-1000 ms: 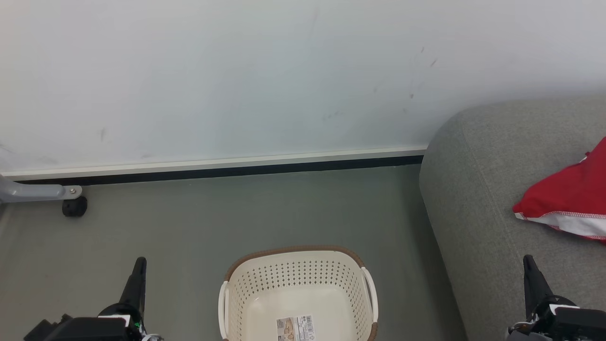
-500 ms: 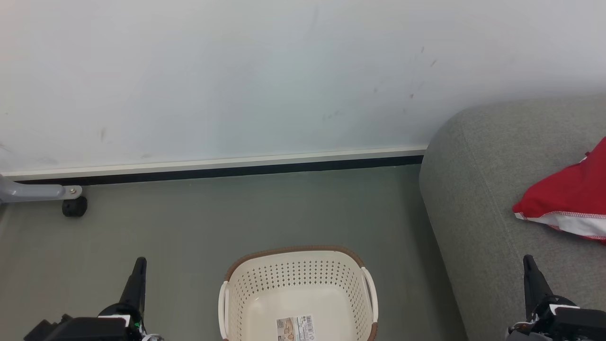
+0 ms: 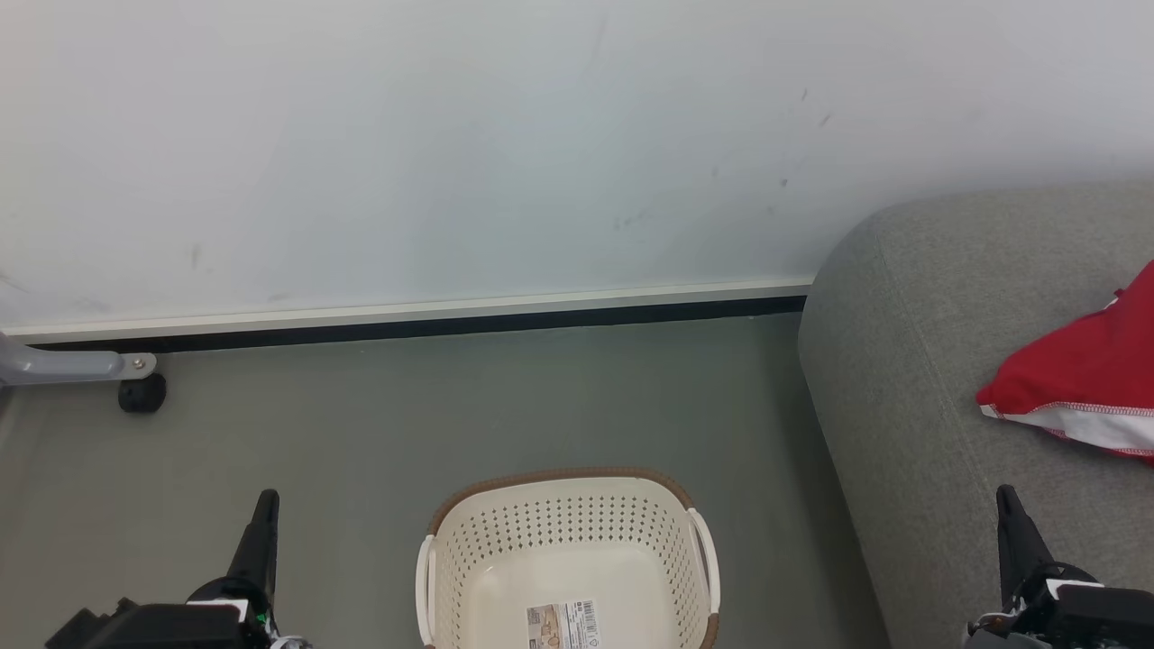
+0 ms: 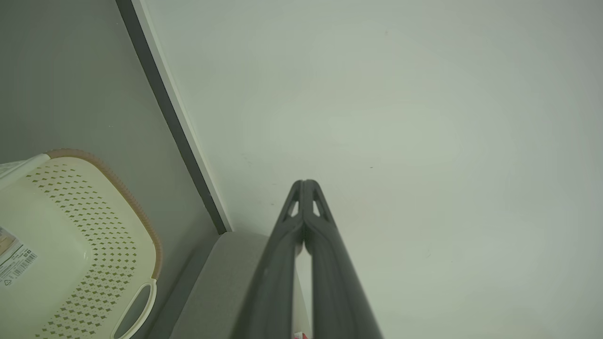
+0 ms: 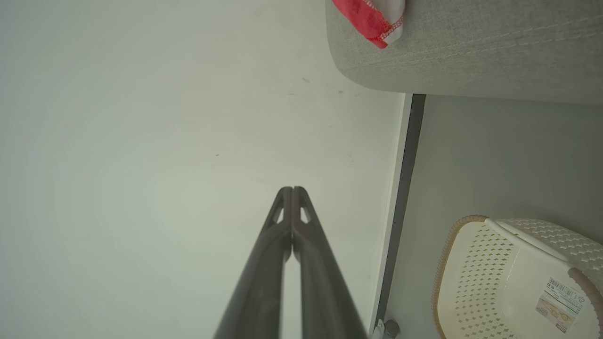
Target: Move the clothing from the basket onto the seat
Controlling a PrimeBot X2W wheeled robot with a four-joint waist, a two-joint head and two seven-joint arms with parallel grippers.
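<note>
We note the basket (image 3: 563,472) near centre, bare but for its label (image 3: 563,624); clothing (image 3: 1077,379) lies right, on the seat (image 3: 911,361). Both jaws pressed together, empty. Transfer looks done: best park arms clear.

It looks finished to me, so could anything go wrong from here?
Two things, perhaps. The bright red fabric garment with white trim lies close to the rounded end of the large grey woven sofa, so it might slide off. The cream-white perforated plastic basket stands on the floor between the shut left hand and right hand; rolling forward could knock it.
</note>
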